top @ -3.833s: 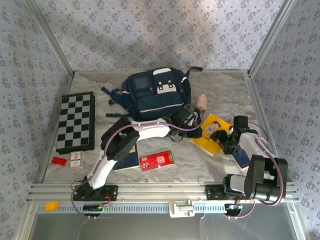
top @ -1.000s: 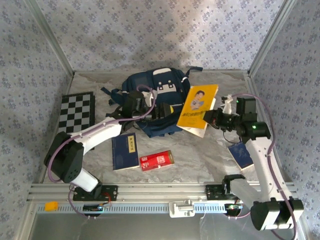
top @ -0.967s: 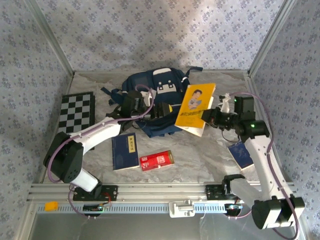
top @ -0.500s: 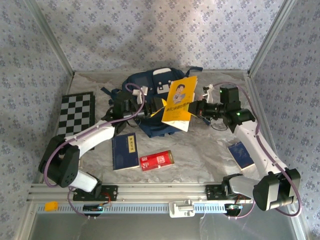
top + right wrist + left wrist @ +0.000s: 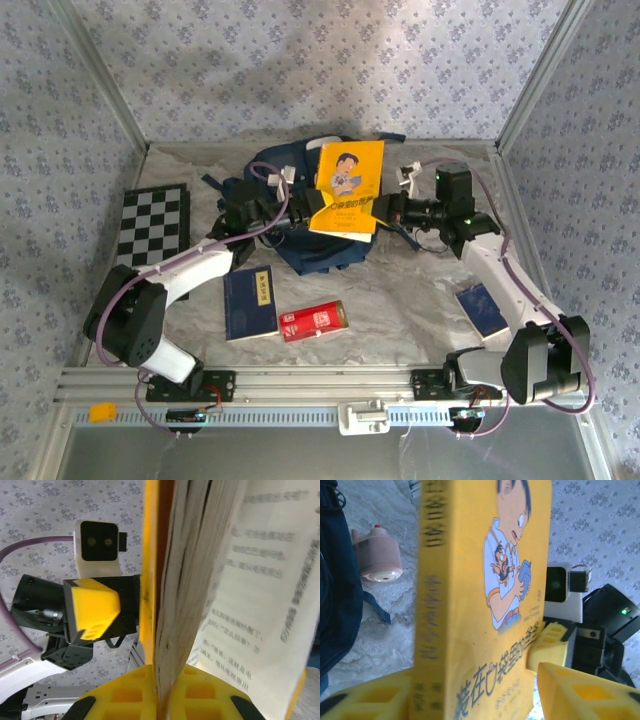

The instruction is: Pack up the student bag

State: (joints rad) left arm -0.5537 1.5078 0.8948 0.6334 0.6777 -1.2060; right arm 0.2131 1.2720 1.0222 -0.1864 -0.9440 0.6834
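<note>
Holding the yellow book (image 5: pixel 348 185) clamped upright above the student bag (image 5: pixel 325 252), which lies mid-rear, the right gripper (image 5: pixel 385 210) risks dropping it if it lets go early. The left gripper (image 5: pixel 300 212) straddles the spine, but has not pinched it yet.

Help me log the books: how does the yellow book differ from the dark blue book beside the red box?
The yellow book is held up off the table by the right pincer; the dark blue book lies flat on the table. The yellow book's cover bears a cartoon figure; the dark blue book's only a pale label. Both are outside the student bag.
</note>
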